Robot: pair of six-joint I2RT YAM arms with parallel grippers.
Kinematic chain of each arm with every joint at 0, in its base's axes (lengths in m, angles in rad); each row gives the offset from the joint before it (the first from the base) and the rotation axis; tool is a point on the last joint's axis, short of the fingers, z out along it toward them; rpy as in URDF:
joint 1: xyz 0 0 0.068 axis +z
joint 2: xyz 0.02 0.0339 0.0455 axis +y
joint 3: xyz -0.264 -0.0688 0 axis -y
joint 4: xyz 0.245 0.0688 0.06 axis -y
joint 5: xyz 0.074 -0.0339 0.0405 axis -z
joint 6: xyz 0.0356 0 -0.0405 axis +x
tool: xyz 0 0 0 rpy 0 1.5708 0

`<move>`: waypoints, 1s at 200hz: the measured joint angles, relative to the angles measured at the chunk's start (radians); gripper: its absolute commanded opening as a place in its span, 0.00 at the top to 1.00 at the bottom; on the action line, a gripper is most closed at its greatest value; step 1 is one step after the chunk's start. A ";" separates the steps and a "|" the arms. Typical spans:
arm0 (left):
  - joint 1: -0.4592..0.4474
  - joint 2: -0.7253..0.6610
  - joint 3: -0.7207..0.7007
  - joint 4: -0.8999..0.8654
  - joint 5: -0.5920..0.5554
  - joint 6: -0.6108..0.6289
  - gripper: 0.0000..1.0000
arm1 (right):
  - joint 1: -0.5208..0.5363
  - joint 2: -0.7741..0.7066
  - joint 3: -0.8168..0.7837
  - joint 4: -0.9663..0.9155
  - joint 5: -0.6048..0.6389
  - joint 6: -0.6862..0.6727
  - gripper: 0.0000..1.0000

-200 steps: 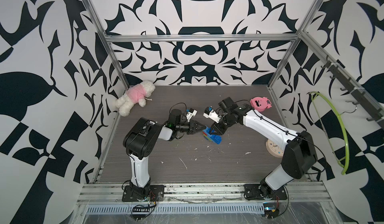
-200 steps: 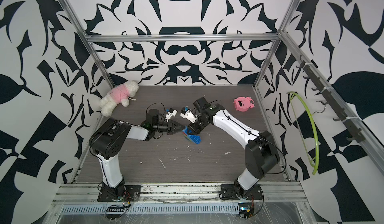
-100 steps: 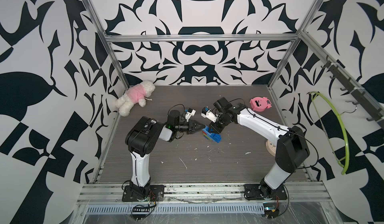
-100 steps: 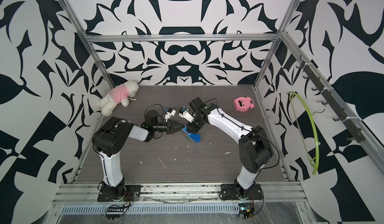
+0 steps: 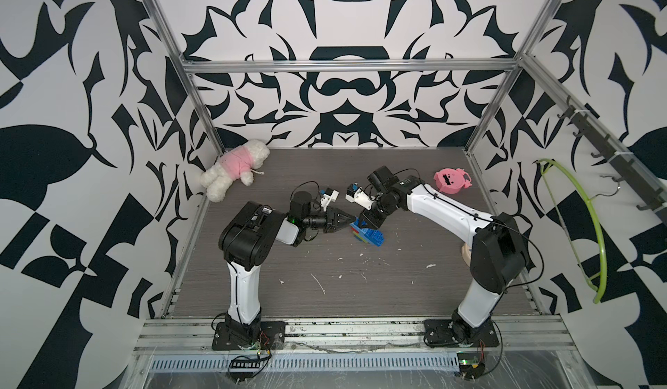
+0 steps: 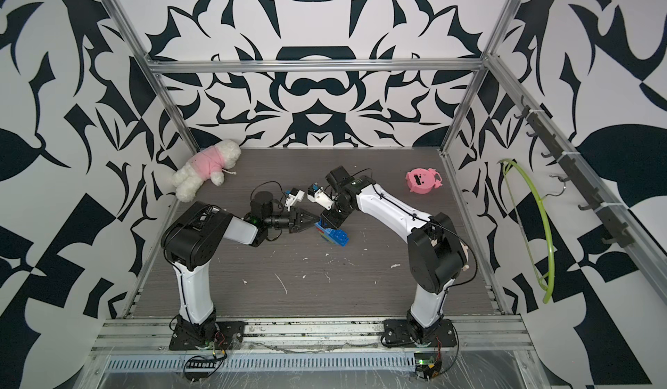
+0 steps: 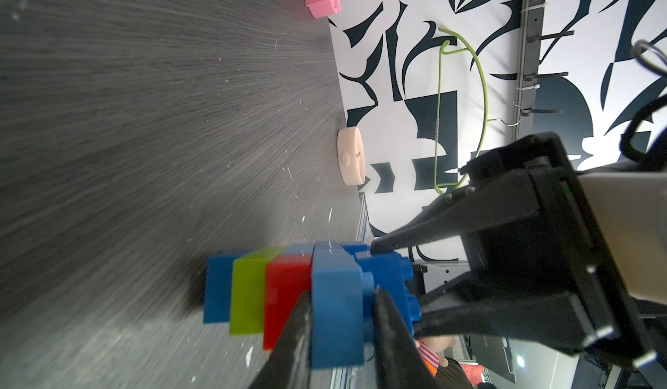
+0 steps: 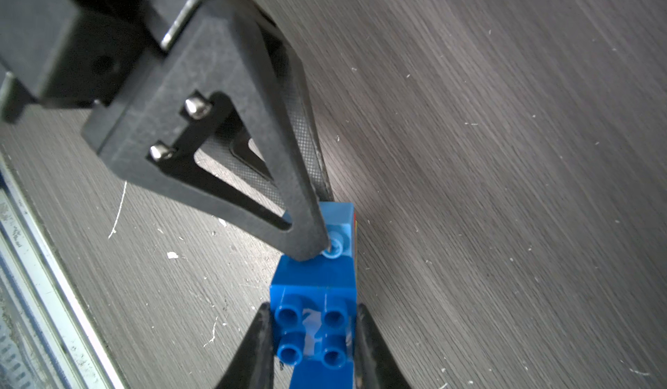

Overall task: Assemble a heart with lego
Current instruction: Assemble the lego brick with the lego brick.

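A: Largest first?
B: 1) table (image 5: 325, 289), grey woodgrain. 2) white plush (image 5: 234, 168) w/ pink shirt, far-left corner. 3) pink round toy (image 5: 451, 182), far right.
A: Task pc?
B: 4) heart (image 5: 371, 237), mid-table, blue w/ green + red layers. L gripper (image 7: 341, 291) clamped on its light-blue brick (image 7: 335, 318). R gripper (image 8: 313, 307) clamped on its dk-blue end brick (image 8: 314, 286).

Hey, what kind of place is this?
Likely a robot lab test cell: left arm and right arm bolted to a base rail, aluminium frame holding patterned walls, a lego heart as prop.
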 measured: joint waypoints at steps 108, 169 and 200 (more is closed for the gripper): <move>0.003 0.000 0.000 -0.005 -0.002 -0.001 0.88 | 0.000 0.074 0.111 -0.126 0.011 -0.068 0.89; 0.009 0.000 0.000 -0.014 -0.002 -0.002 0.88 | 0.042 0.091 0.125 -0.127 0.088 -0.065 0.89; 0.010 0.000 0.000 -0.020 -0.005 -0.003 0.88 | 0.043 0.103 0.137 -0.135 0.092 -0.061 0.89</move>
